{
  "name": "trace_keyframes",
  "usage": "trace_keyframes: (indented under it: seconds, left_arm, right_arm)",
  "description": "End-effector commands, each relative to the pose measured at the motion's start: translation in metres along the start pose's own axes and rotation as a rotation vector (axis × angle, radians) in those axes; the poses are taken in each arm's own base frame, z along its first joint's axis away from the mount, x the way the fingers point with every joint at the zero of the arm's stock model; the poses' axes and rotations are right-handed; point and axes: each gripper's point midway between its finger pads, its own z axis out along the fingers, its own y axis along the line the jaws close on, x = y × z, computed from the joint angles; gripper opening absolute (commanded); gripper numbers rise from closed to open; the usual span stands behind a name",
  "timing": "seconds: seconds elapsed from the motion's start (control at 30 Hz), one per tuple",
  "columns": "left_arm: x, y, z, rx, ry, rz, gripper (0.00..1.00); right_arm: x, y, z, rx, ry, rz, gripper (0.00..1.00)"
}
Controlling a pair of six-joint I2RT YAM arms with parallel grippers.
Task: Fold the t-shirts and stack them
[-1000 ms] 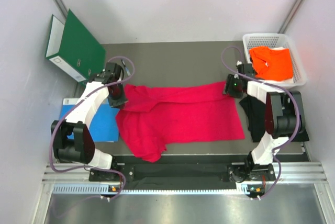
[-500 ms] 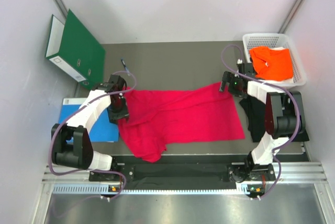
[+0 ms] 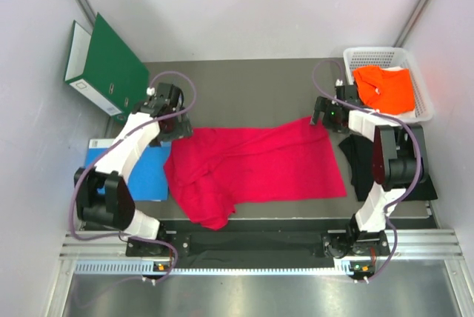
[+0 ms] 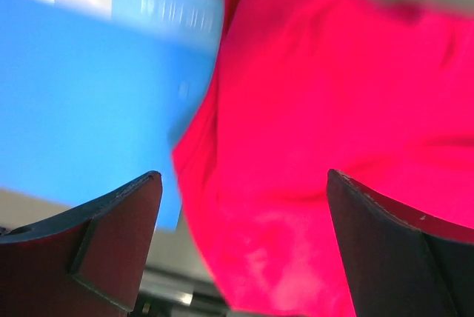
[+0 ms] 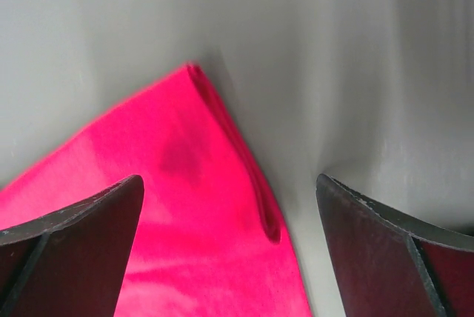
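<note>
The crimson t-shirt (image 3: 255, 165) lies spread across the table, its left part bunched and a fold hanging toward the near edge. My left gripper (image 3: 178, 126) hovers open over the shirt's far left corner; in the left wrist view the red cloth (image 4: 318, 132) lies below the open gripper (image 4: 243, 176), untouched. My right gripper (image 3: 320, 113) stands open above the far right corner (image 5: 194, 80), nothing between its fingers (image 5: 81, 228). The black t-shirt (image 3: 361, 169) lies at the right, partly under the right arm. The orange t-shirt (image 3: 385, 87) sits in the white basket (image 3: 374, 52).
A green binder (image 3: 107, 65) leans at the far left wall. A flat blue binder (image 3: 152, 172) lies under the red shirt's left edge, also in the left wrist view (image 4: 89, 95). Bare grey table (image 3: 244, 91) stretches behind the shirt. Walls close in on both sides.
Both grippers opened and let go of the red shirt's far corners. The left gripper dipped toward me, then pulled back to the far side. The right gripper shifted slightly away from the corner.
</note>
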Motion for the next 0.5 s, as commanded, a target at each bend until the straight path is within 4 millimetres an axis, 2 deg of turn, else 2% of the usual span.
trace_keyframes:
  seconds: [0.0,0.03,0.07,0.13,0.23,0.33,0.47]
  left_arm:
    - [-0.057,-0.023,0.029,-0.011,-0.123,-0.007,0.95]
    - [-0.068,-0.028,0.031,-0.007,-0.137,-0.006,0.94]
    - [-0.066,-0.031,0.048,-0.032,-0.099,0.005,0.93]
    - [-0.072,-0.038,0.067,-0.048,-0.073,0.013,0.90]
    - [-0.076,-0.044,0.087,-0.063,-0.045,0.007,0.84]
    - [-0.074,-0.041,0.101,-0.110,-0.010,0.006,0.81]
    - [-0.071,-0.032,0.105,-0.160,0.012,-0.009,0.82]
  right_arm:
    - [-0.015,-0.002,0.017,0.010,-0.019,0.019,1.00]
    - [-0.016,-0.001,0.020,0.004,-0.022,0.022,0.99]
    - [-0.014,0.000,0.023,0.000,-0.017,0.025,0.98]
    - [-0.010,0.001,0.029,-0.005,-0.004,0.030,0.97]
    - [-0.007,0.006,0.034,-0.030,0.010,0.027,0.88]
    - [-0.007,0.007,0.033,-0.031,0.019,0.030,0.86]
    - [-0.007,0.009,0.028,-0.033,0.024,0.024,0.85]
